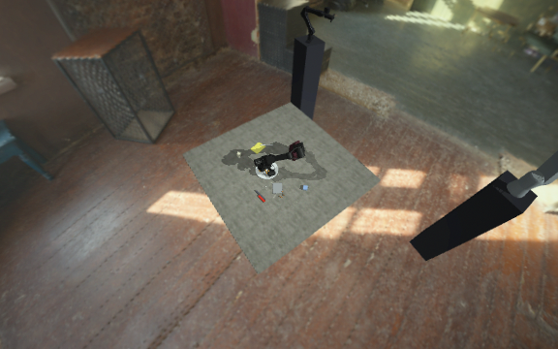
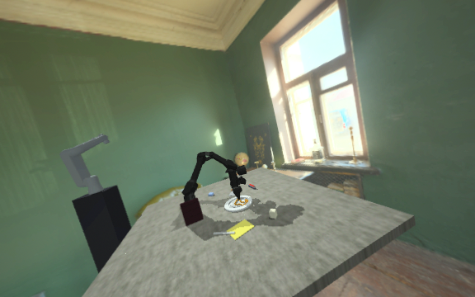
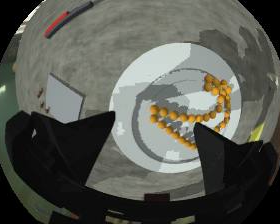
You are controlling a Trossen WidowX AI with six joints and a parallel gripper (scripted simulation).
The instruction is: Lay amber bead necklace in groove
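The round white bead board [image 1: 265, 177] [image 2: 228, 206] [image 3: 136, 65] lies on the table. The amber bead necklace [image 2: 242, 202] [image 3: 183, 118] lies on it as a narrow, folded loop. In the wrist view its right part follows the groove's right side, with beads bunched at the upper right. Two strands run left across the inner disc and meet short of the groove's left side. My gripper [image 2: 238, 198] [image 3: 156, 121] is open over the board, nothing held. Its right finger hides part of the lower strand. Whether the fingertips touch the board cannot be told.
A grey square plate [image 1: 277, 188] [image 3: 65, 100] lies beside the board, small brown bits near it. A red-and-dark tool [image 1: 261, 198] [image 2: 252, 186] [image 3: 57, 24], blue block [image 1: 305, 187] [image 2: 211, 194], yellow sheet [image 1: 258, 147] [image 2: 241, 229] [image 3: 257, 132], grey stick [image 2: 223, 233] and white block [image 1: 238, 153] [image 2: 273, 213] lie around.
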